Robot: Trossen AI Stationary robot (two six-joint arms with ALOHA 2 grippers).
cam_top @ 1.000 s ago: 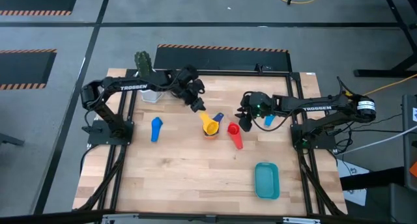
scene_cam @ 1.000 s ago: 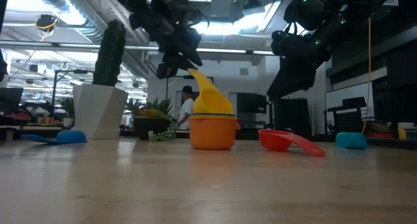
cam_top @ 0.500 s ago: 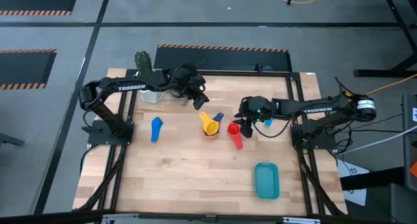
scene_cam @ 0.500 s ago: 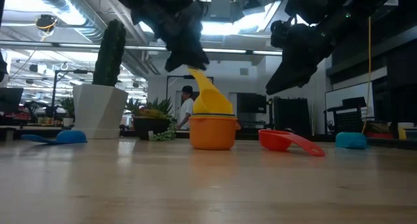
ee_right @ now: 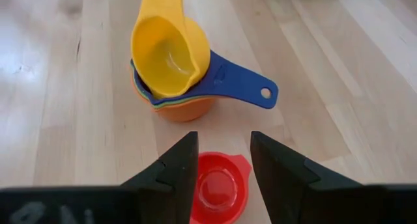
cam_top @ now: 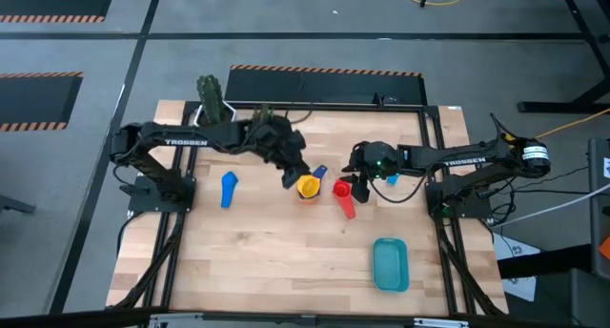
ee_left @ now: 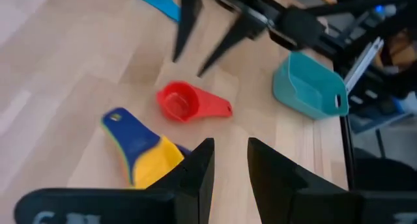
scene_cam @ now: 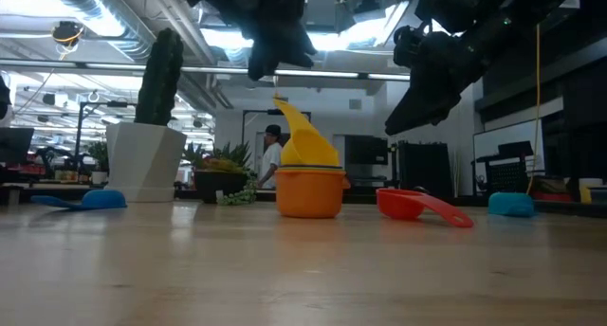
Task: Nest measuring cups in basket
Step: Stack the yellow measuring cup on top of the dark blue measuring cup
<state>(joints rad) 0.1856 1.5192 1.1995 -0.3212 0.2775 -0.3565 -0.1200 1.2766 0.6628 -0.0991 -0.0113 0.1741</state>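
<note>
Since a second ago my left gripper (cam_top: pixel 291 178) has shifted a little to hang just above the yellow cup's (cam_top: pixel 307 186) raised handle, fingers (ee_left: pixel 199 175) narrowly apart and empty. My right gripper (cam_top: pixel 361 185) has barely moved and still hovers over the red cup (ee_right: pixel 218 188), fingers part open, holding nothing. The yellow cup sits tilted in the stack (ee_right: pixel 176 100) of dark blue and orange cups. The teal basket (cam_top: pixel 390 263) lies well apart, empty, so I judge that nesting must still move there.
</note>
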